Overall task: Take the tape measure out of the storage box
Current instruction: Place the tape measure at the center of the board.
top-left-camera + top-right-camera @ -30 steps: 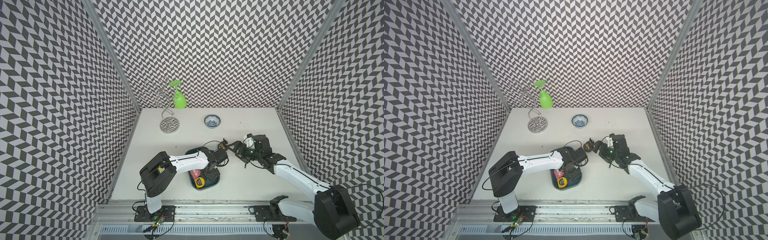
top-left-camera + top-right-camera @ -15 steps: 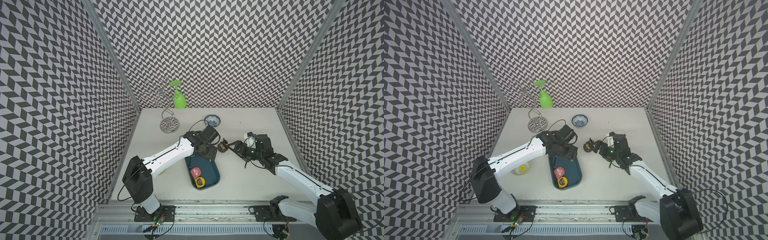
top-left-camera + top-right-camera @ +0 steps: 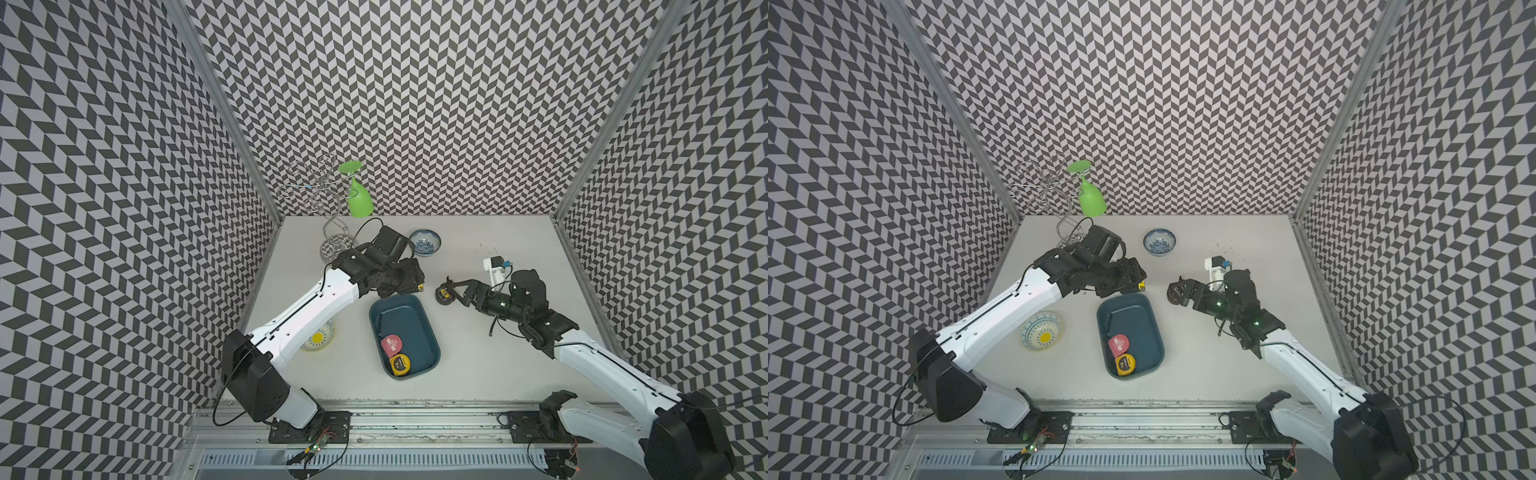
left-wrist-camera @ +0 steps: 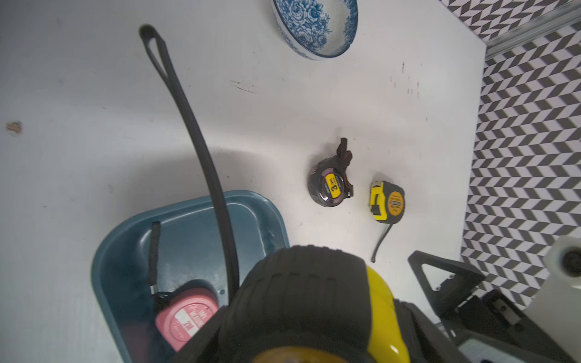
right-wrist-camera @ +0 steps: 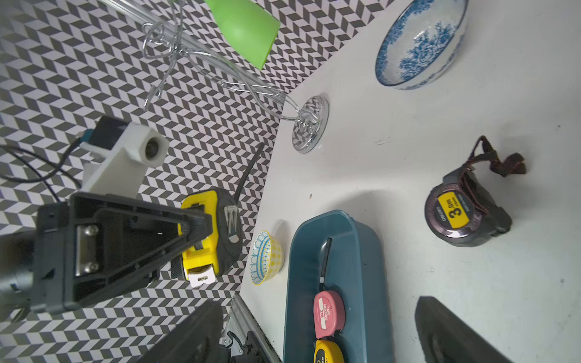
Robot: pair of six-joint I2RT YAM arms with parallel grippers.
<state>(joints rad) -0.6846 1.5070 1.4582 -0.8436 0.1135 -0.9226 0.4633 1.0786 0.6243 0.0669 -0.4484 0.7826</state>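
Top views: left hand [image 3: 410,280] clamped on the yellow-and-black tape measure [image 3: 420,286]. It's clear of the storage box [image 3: 407,320], raised over the counter [image 3: 478,353] just past the box's far rim. Forearm stretched forward, wrist pitched down. Right hand [image 3: 457,291] spread wide, empty, raised beside the dark 3 m tape measure [image 3: 443,293]. Pink tape measure [image 3: 391,345] and yellow tape measure [image 3: 400,363] lie in the box.

Left wrist: black strap [image 4: 195,132] dangles free from the held one. Risk: strap snags the box rim or sweeps the 3 m one during set-down. Yellow-grey tape measure [image 4: 388,202] sits just beside the 3 m one, near the right hand. Landing spot is crowded, so the hands could clash.

Right wrist: left finger [image 5: 188,226] bears on the casing's yellow face. Edge is rounded rubber, so it may twist or slip. Own fingers [image 5: 456,333] far apart, nothing between.
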